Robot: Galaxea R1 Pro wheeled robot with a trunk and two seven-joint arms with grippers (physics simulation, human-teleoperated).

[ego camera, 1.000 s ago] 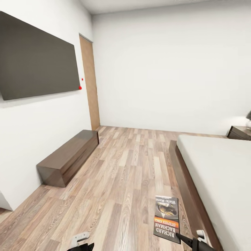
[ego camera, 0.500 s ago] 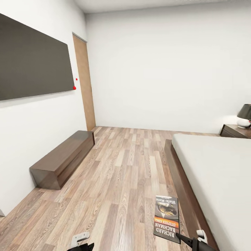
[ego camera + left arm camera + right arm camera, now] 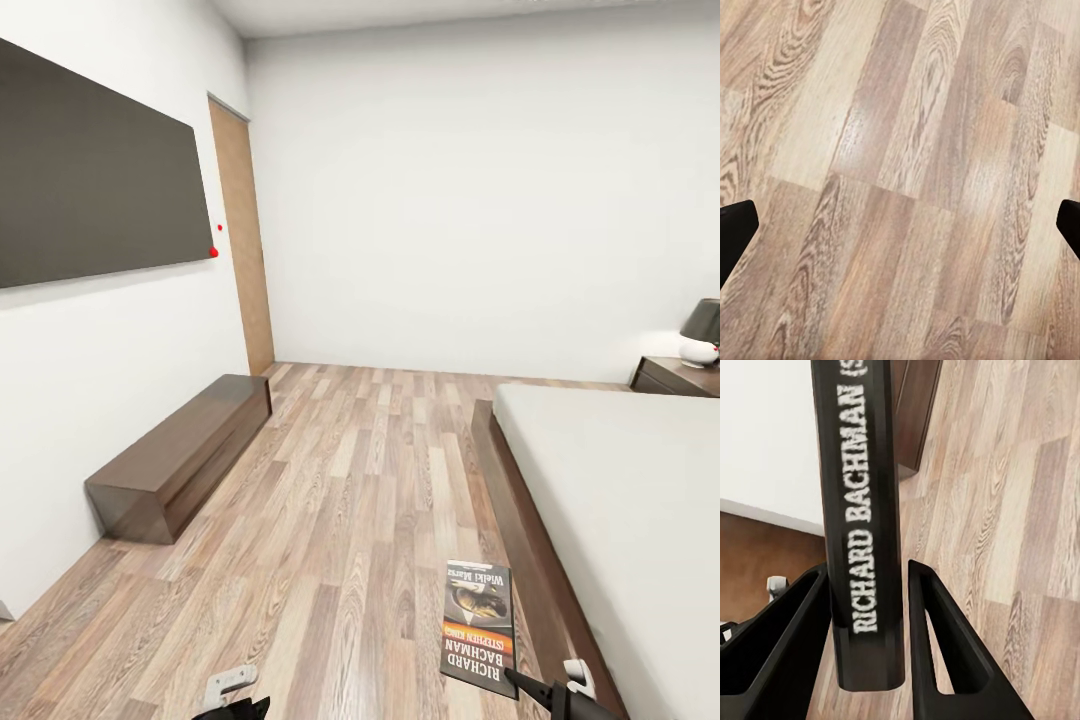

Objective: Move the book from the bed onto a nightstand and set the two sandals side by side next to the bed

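My right gripper (image 3: 548,690) is shut on the book (image 3: 479,625), a dark paperback with an orange band, and holds it low above the floor beside the bed (image 3: 620,480). In the right wrist view the spine of the book (image 3: 862,510), lettered "RICHARD BACHMAN", stands between the two black fingers (image 3: 945,652). My left gripper (image 3: 228,693) hangs low at the front, and in the left wrist view it (image 3: 900,229) is open over bare wood planks. A nightstand (image 3: 675,377) stands at the bed's far side. The sandals are out of view.
A long low dark cabinet (image 3: 180,455) lies along the left wall under a dark wall screen (image 3: 90,170). A tan door (image 3: 240,240) is in the far left corner. A lamp (image 3: 702,330) stands on the nightstand. Wood-plank floor (image 3: 370,480) runs between cabinet and bed.
The whole head view shifted left early on, so the camera turned right and the lamp came into sight. Since then nothing has moved. The book stays in the right gripper.
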